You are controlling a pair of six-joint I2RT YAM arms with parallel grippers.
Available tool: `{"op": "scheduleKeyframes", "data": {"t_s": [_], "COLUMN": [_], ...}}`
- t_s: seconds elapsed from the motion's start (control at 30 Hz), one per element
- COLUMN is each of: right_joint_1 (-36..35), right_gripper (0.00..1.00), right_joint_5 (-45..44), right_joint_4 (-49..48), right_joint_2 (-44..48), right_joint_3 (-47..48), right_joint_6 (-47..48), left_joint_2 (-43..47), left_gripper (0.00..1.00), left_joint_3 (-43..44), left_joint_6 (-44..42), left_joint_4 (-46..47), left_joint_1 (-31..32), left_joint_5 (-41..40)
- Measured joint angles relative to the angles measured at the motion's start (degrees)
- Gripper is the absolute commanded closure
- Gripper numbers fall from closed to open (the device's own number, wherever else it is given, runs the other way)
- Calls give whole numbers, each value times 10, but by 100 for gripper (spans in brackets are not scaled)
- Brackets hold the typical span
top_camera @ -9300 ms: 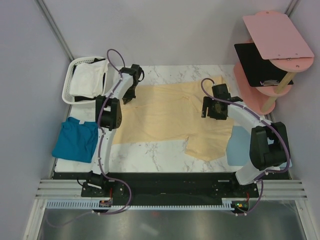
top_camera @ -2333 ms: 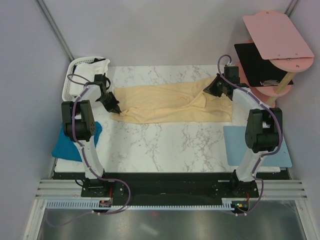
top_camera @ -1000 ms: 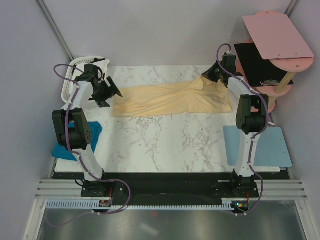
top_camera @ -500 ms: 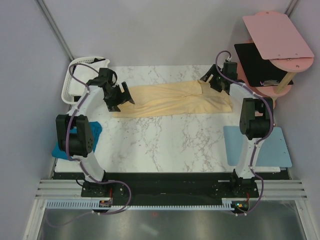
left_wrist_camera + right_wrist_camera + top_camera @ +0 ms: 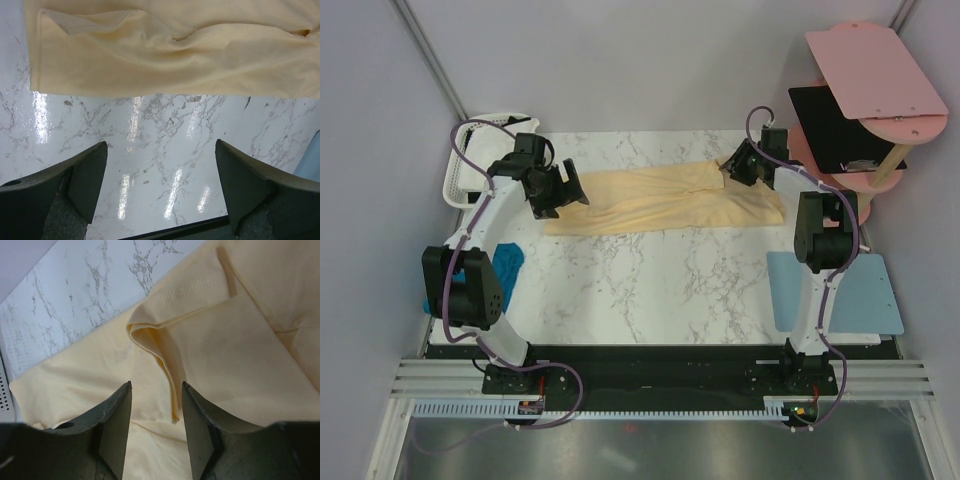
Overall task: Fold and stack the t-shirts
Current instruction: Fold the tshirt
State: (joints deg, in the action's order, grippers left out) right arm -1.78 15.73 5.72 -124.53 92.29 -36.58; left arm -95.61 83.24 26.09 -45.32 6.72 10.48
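Observation:
The pale yellow t-shirt (image 5: 665, 198) lies folded in a long strip across the far part of the table. My left gripper (image 5: 560, 190) hovers at the strip's left end. In the left wrist view, that gripper (image 5: 161, 145) is open over bare marble, and the shirt's edge (image 5: 170, 55) lies just beyond its fingertips. My right gripper (image 5: 735, 165) is over the right end. In the right wrist view, its jaws (image 5: 157, 385) are open on either side of a raised fold of the shirt (image 5: 165, 365), touching nothing. The teal t-shirt (image 5: 510, 262) lies at the left edge, partly behind my left arm.
A white slotted basket (image 5: 453, 183) stands at the far left corner, with white cloth (image 5: 472, 172) in it, mostly behind my left arm. A light-blue mat (image 5: 830, 290) lies at the right. A pink tiered shelf (image 5: 865, 70) stands beyond the table's far right corner.
The right gripper has let go of the shirt's right end and hovers over it. The left gripper has opened and risen above the shirt's left end.

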Motion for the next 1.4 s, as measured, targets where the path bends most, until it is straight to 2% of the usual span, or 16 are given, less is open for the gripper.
{"op": "scheduleKeyframes", "data": {"t_s": [0.43, 0.47, 0.5, 0.6, 0.73, 0.87, 0.9, 0.93, 0.97, 1.03, 1.07, 1.13, 1.27, 1.4], "right_joint_1": [-11, -14, -17, -25, -34, -44, -49, -53, -59, -72, -78, -87, -102, -102], "right_gripper": [48, 53, 69, 97, 100, 97, 95, 86, 66, 46, 24, 2, 2, 2], "right_joint_5": [16, 16, 17, 20, 24, 28, 29, 29, 30, 33, 36, 42, 60, 59], "right_joint_4": [23, 26, 29, 32, 37, 21, 18, 17, 15, 5, -4, -29, -90, -122], "right_joint_2": [-32, -40, -47, -58, -59, -59, -59, -60, -63, -75, -84, -99, -100, -54], "right_joint_3": [16, 21, 24, 27, 29, 37, 43, 52, 66, 108, 130, 161, 143, 33], "right_joint_6": [3, 3, 3, 6, 3, -1, -1, -2, -3, -10, -11, -18, -23, -17], "left_joint_2": [0, 0, 0, 0, 0, 0, 0, 0, -1, -3, -4, -5, -5, -5], "left_gripper": [6, 6, 6, 6, 6, 6, 6, 6, 6, 6, 5, 6, 6, 9], "left_joint_3": [-3, -3, -3, -3, -3, -3, -3, -3, -3, -3, -3, -3, -3, -10], "left_joint_6": [-2, -2, -3, -5, -7, -9, -10, -11, -11, -12, -12, -13, -17, -24], "left_joint_4": [-1, -1, -2, -4, -7, -10, -10, -10, -11, -11, -11, -12, -10, -3], "left_joint_1": [0, 0, 0, 0, 0, 0, 0, 0, 0, 0, 0, 0, 0, 0], "left_joint_5": [-4, -5, -7, -13, -16, -21, -23, -25, -25, -27, -27, -27, -24, -19]}}
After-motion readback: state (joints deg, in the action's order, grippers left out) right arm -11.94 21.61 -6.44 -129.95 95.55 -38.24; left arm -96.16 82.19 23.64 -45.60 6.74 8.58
